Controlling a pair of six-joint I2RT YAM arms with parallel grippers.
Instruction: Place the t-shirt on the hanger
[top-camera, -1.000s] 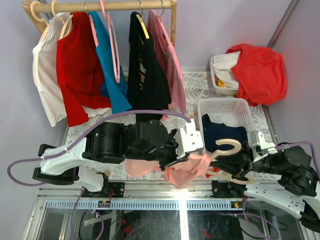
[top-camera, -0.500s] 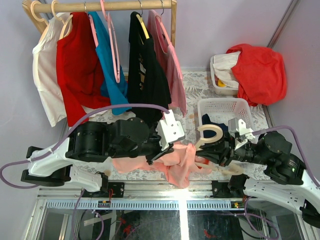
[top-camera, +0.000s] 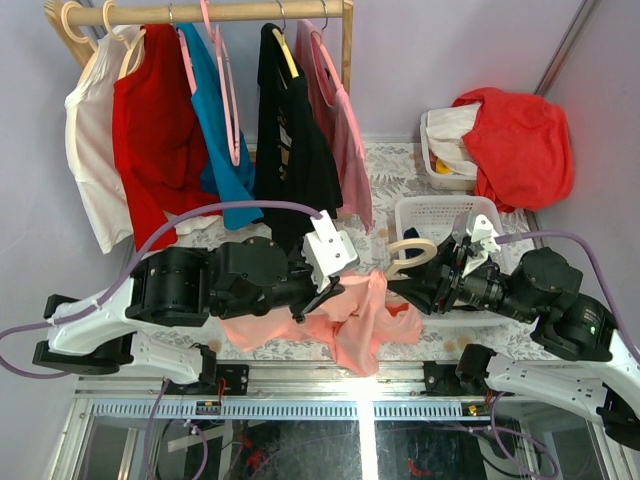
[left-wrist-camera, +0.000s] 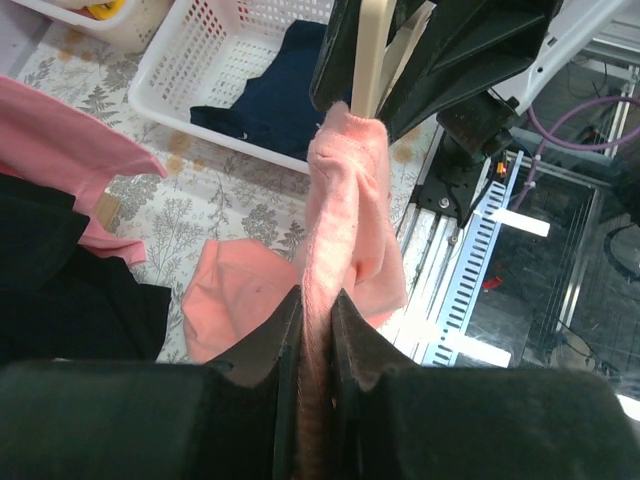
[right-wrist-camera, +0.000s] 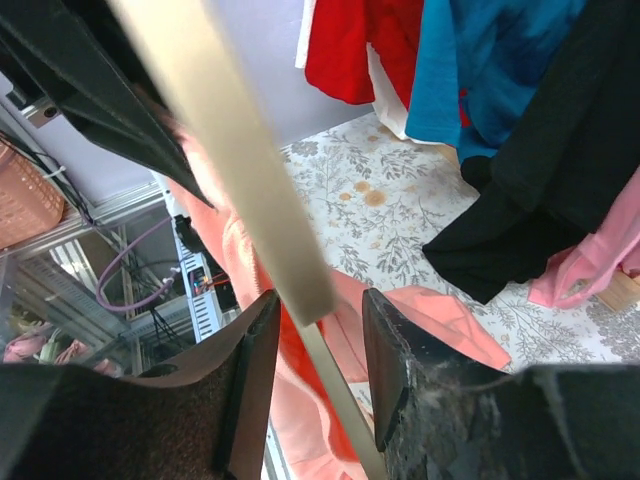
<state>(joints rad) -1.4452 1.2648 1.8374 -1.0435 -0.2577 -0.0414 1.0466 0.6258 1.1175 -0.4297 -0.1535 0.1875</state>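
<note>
Coral-pink cloth of the t-shirt hung in the overhead view from the left gripper, lifted at one bunched edge while the rest sagged onto the flowered table. Just right of it, the cream hanger stood with its hook upward at the right gripper, in front of the white basket.

From the left wrist, the left gripper was clamped on a thick fold of the t-shirt, which stretched up to touch the hanger. Navy cloth lay in the basket.

From the right wrist, the hanger ran slantwise between the fingers of the right gripper. The jaws stood apart, a gap showing on either side of the bar. The t-shirt lay behind and below.
</note>
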